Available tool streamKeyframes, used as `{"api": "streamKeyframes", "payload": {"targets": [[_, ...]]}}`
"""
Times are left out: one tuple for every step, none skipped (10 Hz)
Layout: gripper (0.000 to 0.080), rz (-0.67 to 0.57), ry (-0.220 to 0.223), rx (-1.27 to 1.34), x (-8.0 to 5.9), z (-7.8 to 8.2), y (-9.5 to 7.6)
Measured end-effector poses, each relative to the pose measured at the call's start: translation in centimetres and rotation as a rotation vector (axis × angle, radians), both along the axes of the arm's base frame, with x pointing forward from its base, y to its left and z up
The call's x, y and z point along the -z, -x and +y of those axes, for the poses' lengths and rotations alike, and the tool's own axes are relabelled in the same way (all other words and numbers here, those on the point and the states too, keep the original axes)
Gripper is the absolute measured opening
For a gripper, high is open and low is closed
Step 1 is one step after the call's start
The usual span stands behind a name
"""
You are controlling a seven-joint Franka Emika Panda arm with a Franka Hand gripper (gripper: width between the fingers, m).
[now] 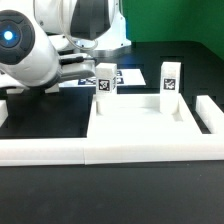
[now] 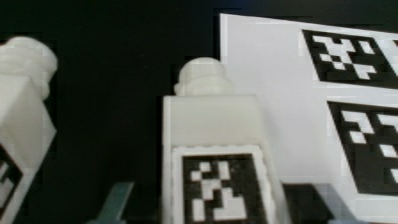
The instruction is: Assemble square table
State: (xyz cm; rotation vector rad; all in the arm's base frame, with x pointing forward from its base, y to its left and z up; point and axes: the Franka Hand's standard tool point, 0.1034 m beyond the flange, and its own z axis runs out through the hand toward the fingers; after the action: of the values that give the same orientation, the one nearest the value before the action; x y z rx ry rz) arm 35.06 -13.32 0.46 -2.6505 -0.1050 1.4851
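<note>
The wrist view shows a white leg block with a black-and-white tag, its rounded tip pointing away from the camera. My gripper is closed on this block; a grey finger stands on each side of this leg. A second leg block is beside it. In the exterior view two tagged leg blocks stand upright on the large white square slab. My gripper itself is visible just below the arm there.
The marker board lies close beside the straddled leg and shows in the exterior view. The long low white border wall runs along the front with a side piece. The bulky arm fills the upper left.
</note>
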Motion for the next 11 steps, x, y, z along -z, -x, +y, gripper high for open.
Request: {"api": "streamKeyframes", "payload": {"targets": [[0.0288,0.0,-0.002,-0.002,0.0,0.0,0.0],[0.0289,-0.005,-0.008,-0.006,-0.2,0.0,-0.2],[0.029,0.005,-0.056,-0.027,-2.6,-0.2,-1.2],[0.029,-0.009,-0.078,-0.038,-4.6,-0.2,-2.0],[0.029,-0.011,-0.103,-0.048,-7.2,-0.1,-2.5],[0.029,-0.022,-0.102,-0.05,-8.7,0.2,-3.0],[0.029,-0.008,-0.077,-0.036,-8.1,0.6,-2.3],[0.029,-0.006,-0.093,-0.046,-7.9,0.6,-2.3],[0.029,-0.044,-0.088,-0.051,-7.9,0.5,-2.9],[0.029,-0.042,-0.089,-0.053,-7.9,0.6,-2.9],[0.029,-0.082,-0.102,-0.089,-9.8,0.9,-5.8]]}}
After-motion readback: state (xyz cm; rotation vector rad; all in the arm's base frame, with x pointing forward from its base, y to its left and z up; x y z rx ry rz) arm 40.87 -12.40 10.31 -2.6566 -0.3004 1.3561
